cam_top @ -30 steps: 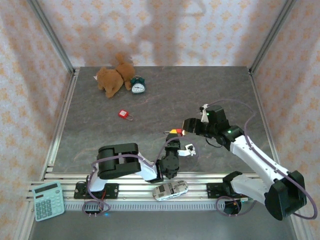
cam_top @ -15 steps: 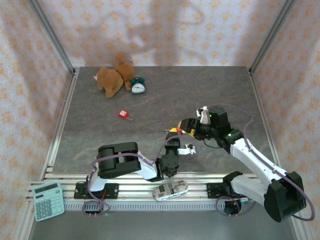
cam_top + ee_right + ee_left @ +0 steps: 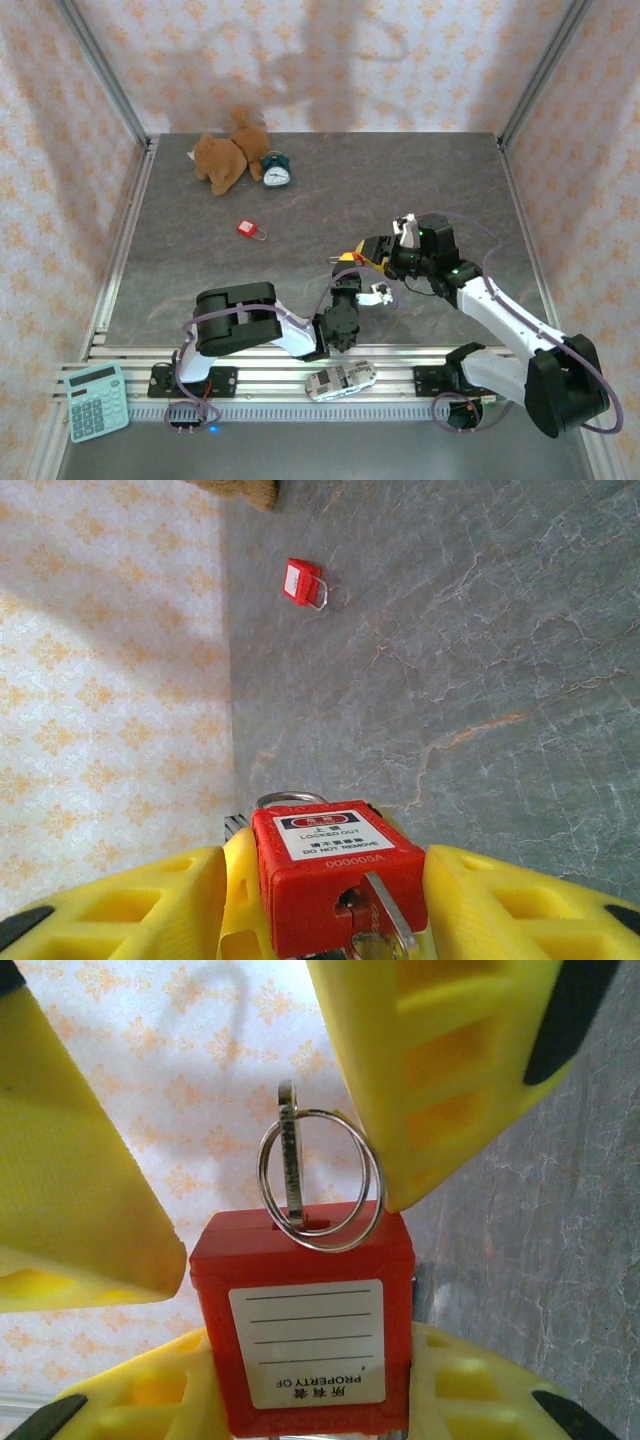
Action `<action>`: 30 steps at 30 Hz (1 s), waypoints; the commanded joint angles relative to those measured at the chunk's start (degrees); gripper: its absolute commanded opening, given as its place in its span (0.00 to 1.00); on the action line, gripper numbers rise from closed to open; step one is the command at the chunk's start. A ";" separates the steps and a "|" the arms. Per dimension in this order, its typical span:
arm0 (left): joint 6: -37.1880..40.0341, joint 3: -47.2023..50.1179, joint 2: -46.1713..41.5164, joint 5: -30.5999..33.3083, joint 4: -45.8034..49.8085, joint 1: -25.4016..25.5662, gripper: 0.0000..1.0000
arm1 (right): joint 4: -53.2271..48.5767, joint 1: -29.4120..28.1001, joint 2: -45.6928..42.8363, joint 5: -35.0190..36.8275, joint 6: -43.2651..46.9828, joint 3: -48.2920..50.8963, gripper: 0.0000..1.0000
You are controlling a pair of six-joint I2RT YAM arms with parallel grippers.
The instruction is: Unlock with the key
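The left jaws are clamping the red padlock (image 3: 305, 1320), the key (image 3: 288, 1150) sitting in its slot. The right jaws are straddling that key, parted, not pinching it. Farther off, a second padlock (image 3: 250, 229) is lying on the worktop (image 3: 420, 180).

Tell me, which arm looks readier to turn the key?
Right, probably. The right gripper sits open either side of the key, while the left gripper is occupied clamping the red padlock.
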State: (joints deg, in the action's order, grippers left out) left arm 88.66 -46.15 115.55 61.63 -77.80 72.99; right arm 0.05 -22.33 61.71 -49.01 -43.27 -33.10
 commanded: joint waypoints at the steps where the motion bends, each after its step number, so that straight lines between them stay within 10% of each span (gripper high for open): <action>1: -0.20 -2.21 -0.09 -2.73 -2.99 0.44 0.10 | -0.95 -0.33 1.11 0.48 1.95 0.02 0.53; 11: 0.37 -1.13 -0.96 -2.48 -2.98 0.42 0.10 | -5.24 -0.24 1.61 1.64 5.51 -1.11 0.56; 30: -0.62 -2.44 0.69 -2.74 -2.99 -0.48 0.30 | 5.43 -0.14 0.28 -2.48 -2.87 0.89 0.27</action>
State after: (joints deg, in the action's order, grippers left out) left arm 89.06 -47.22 115.68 61.91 -77.87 72.38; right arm 6.02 -21.96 63.37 -50.41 -46.70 -31.07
